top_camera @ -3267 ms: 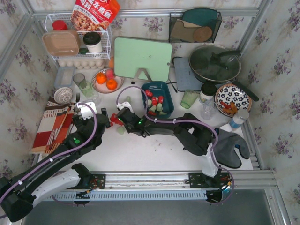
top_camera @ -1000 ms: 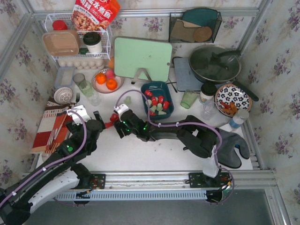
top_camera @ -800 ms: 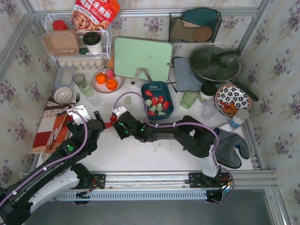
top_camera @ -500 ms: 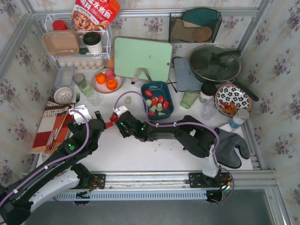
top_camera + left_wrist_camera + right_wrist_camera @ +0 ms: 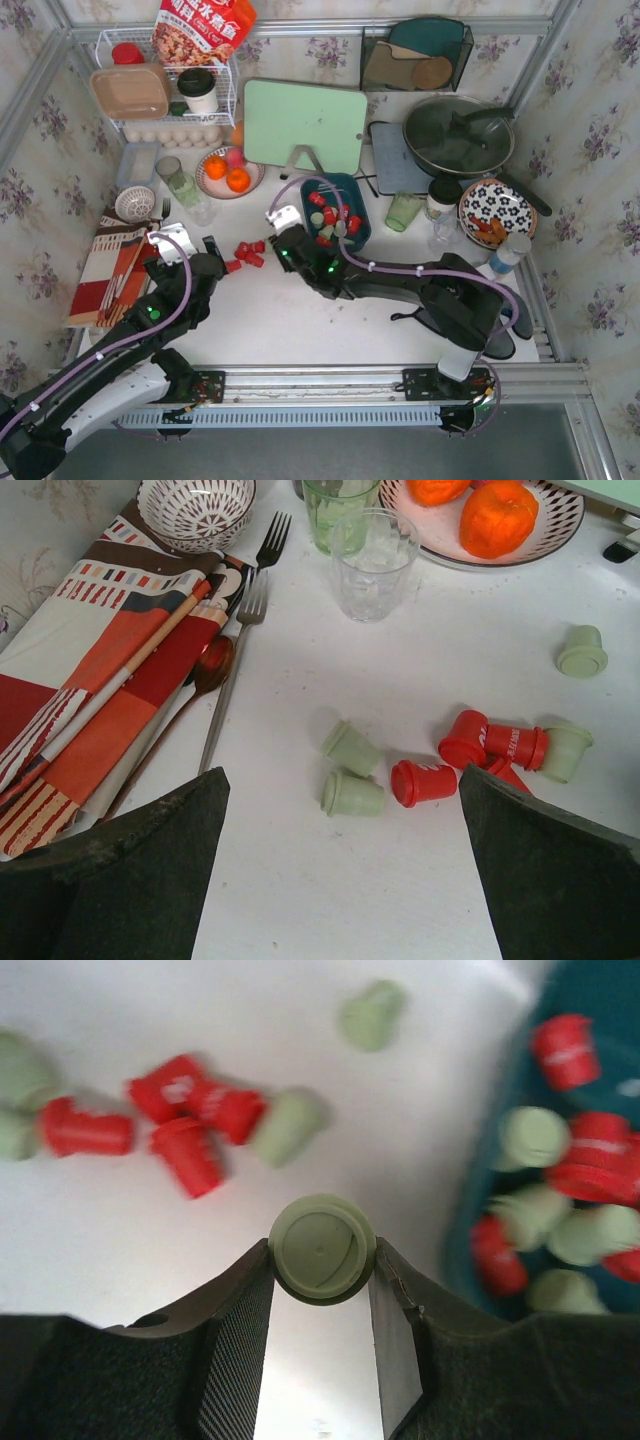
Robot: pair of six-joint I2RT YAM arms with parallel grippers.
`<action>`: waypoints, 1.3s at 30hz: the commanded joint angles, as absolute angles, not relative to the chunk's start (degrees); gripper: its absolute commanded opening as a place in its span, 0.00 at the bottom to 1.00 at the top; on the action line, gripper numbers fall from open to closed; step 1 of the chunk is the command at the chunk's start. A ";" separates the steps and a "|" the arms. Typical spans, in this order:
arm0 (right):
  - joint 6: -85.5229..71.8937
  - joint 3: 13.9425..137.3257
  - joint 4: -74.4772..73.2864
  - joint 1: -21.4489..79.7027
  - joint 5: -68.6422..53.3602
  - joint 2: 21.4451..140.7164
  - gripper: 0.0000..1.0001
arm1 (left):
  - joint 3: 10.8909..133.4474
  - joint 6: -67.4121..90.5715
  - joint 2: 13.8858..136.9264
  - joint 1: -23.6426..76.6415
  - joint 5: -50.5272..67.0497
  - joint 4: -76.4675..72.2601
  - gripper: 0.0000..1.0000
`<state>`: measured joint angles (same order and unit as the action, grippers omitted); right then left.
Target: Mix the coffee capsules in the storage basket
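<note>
The dark teal storage basket (image 5: 361,228) stands mid-table and holds several red and pale green coffee capsules (image 5: 332,217). My right gripper (image 5: 288,243) hovers just left of it, shut on a pale green capsule (image 5: 322,1248) held end-on between the pads. In the blurred right wrist view the basket (image 5: 605,985) lies to the right and loose capsules (image 5: 190,1120) to the upper left. My left gripper (image 5: 342,772) is open and well above the table. Two green capsules (image 5: 352,793) and a red one (image 5: 424,782) lie ahead between its fingers.
A fork (image 5: 238,660) and spoon lie beside a striped cloth (image 5: 95,670) at left. A clear glass (image 5: 373,565) and a plate of oranges (image 5: 228,172) stand behind the loose capsules. A green glass cup (image 5: 403,210) stands right of the basket, with a cutting board (image 5: 305,125) behind.
My right gripper closed on a pale green capsule among the loose ones, lifted it and swung right toward the basket. The left arm has barely moved.
</note>
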<state>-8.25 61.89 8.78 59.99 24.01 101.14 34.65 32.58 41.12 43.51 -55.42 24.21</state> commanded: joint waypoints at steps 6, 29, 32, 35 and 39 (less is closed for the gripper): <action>-7.34 55.00 12.16 47.41 33.64 93.91 0.27 | 35.06 32.51 41.28 43.51 -55.83 23.03 1.00; -6.92 71.84 9.58 32.10 18.21 110.08 0.75 | 35.24 32.22 43.11 43.51 -56.90 22.85 1.00; -7.56 70.32 8.59 33.20 14.76 107.43 0.72 | 35.30 32.35 43.24 43.58 -56.84 22.85 1.00; -7.56 67.87 8.67 35.98 13.45 104.95 0.70 | 35.24 32.46 43.15 43.51 -56.77 22.93 1.00; -9.04 65.29 10.40 40.95 13.06 103.00 0.67 | 35.16 32.59 43.15 43.51 -56.68 22.86 1.00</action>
